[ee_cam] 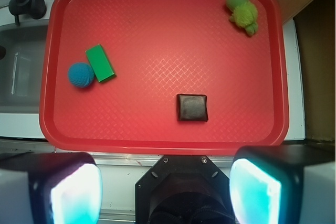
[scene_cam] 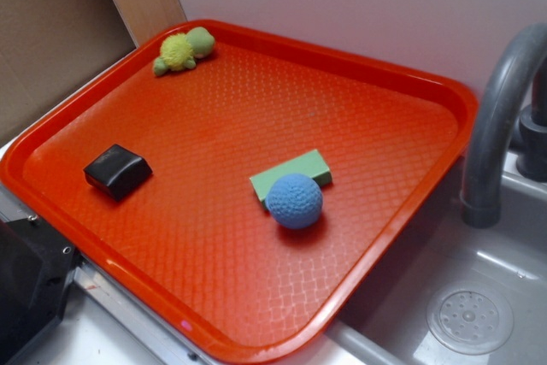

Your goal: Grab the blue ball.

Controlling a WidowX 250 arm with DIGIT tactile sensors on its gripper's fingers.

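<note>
The blue ball [scene_cam: 294, 200] [ee_cam: 81, 74] is a bumpy medium-blue sphere on the red tray [scene_cam: 376, 117] [ee_cam: 157, 19], touching the green block [scene_cam: 291, 173] [ee_cam: 100, 63]. In the wrist view it lies at the tray's left side. My gripper [ee_cam: 165, 192] hangs high above the tray's near edge, far from the ball. Its jaws stand wide apart with nothing between them. In the exterior view only a black part of the arm shows at the lower left corner; the fingers are out of view there.
A black square block [scene_cam: 118, 170] [ee_cam: 192, 107] lies on the tray. A fuzzy yellow-green plush toy [scene_cam: 183, 50] [ee_cam: 243, 12] sits in the tray's far corner. A grey sink [scene_cam: 479, 297] with a curved faucet [scene_cam: 500, 117] borders the tray.
</note>
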